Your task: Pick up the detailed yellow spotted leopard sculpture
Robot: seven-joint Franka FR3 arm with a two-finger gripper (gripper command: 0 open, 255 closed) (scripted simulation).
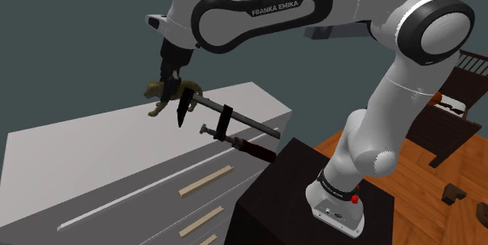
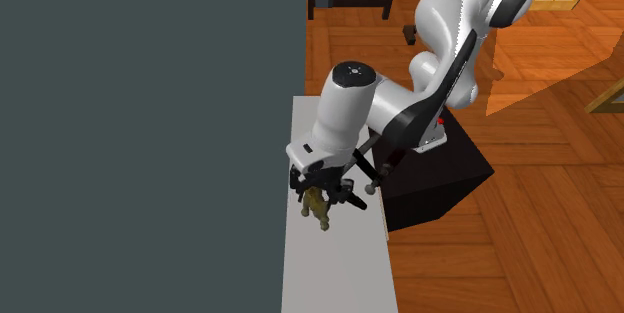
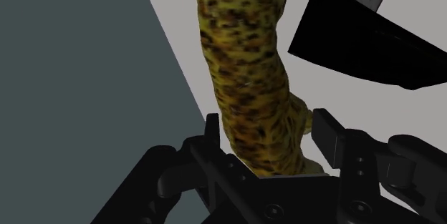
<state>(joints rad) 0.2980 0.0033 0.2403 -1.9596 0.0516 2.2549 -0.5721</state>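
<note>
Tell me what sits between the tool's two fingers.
The spotted leopard sculpture: in the wrist view its body fills the gap between the tool's fingers, which stand open on either side of it.

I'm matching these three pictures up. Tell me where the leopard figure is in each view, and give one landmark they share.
Shoulder view: the leopard is upper left of centre, by the far edge of the pale dresser top.
Second exterior view: the leopard is just below centre, over the dresser top.
Wrist view: the leopard runs up the middle, its spots plain.
Shared landmark: the dresser top.
</note>
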